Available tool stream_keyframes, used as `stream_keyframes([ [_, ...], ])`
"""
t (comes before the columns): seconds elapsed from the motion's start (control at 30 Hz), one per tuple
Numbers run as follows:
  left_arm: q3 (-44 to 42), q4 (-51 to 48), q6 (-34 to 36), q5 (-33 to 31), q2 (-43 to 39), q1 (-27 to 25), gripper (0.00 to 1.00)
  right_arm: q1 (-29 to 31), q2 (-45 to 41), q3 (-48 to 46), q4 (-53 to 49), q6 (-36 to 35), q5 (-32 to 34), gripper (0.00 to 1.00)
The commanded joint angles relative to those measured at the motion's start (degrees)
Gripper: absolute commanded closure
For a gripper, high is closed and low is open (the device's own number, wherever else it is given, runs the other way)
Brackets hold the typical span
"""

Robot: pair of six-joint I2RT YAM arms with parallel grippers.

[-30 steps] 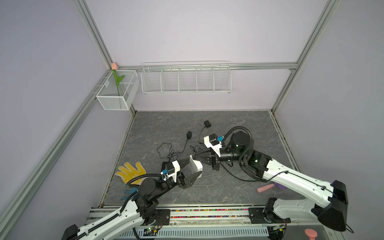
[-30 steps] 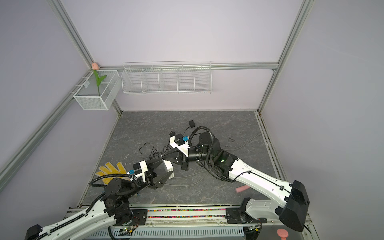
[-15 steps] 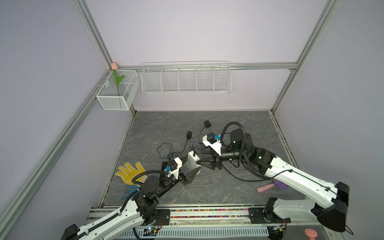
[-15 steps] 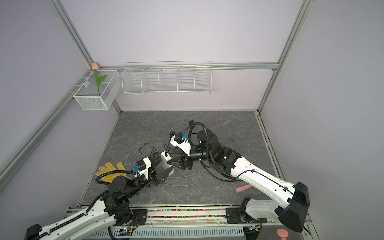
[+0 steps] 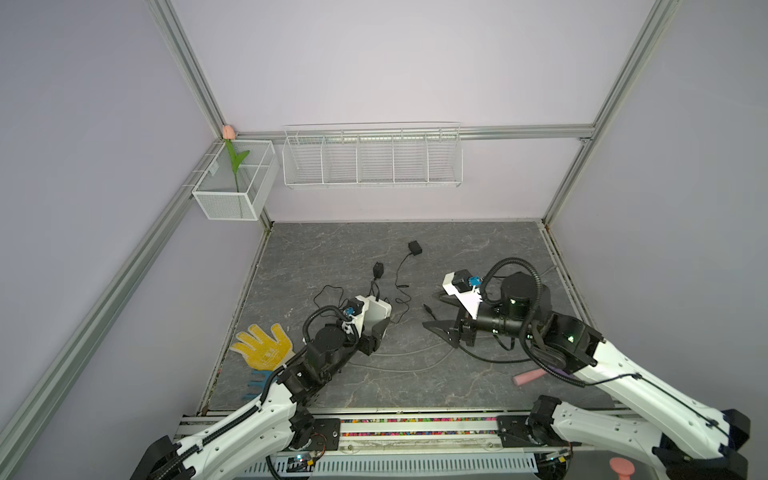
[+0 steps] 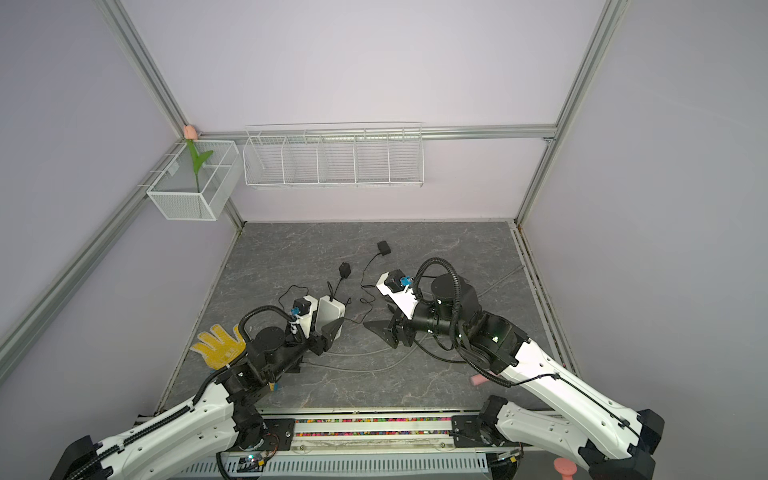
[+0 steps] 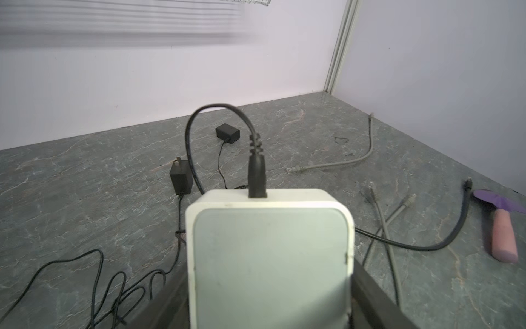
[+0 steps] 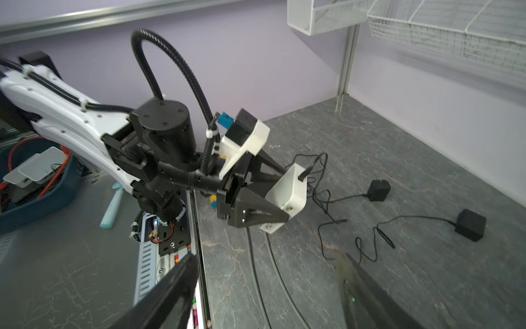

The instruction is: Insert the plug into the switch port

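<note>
No text, brand, number or sign could be read in any view. A small tag (image 5: 214, 168) hung on the white mesh basket (image 5: 226, 205), at about ten o'clock in both top views, but it was too small to read.

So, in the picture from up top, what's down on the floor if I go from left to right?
yellow glove → pink handle
</note>
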Motion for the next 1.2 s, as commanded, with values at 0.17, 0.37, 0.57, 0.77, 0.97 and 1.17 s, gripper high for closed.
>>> stream_keyframes([
  [0.17,5.2,-0.9,-1.8,2.8,3.3,0.7,1.00,-0.2,-3.1,-6.5,1.7,3.4,7.3,0.21],
  [0.37,5.3,-1.1,-3.4,3.8,0.6,0.7,1.00,-0.2,-5.1,-11.7,3.5,5.2,6.6,0.21],
  [0.57,8.5,-6.3,-5.8,3.0,-0.3,0.7,1.00,-0.2,-6.3,-13.8,3.7,4.7,9.5,0.22],
  [0.77,13.7,-10.7,-8.5,0.1,7.4,0.7,1.00,-1.2,-1.9,-11.0,1.0,3.7,19.0,0.23],
  [0.97,17.8,-11.2,-12.8,-1.7,18.4,0.7,1.00,-4.8,6.4,-7.3,-2.9,5.6,21.9,0.24],
  [1.17,22.2,-12.5,-15.0,-0.9,29.9,1.4,1.00,-7.1,9.3,-7.6,-3.7,6.9,22.9,0.25],
])
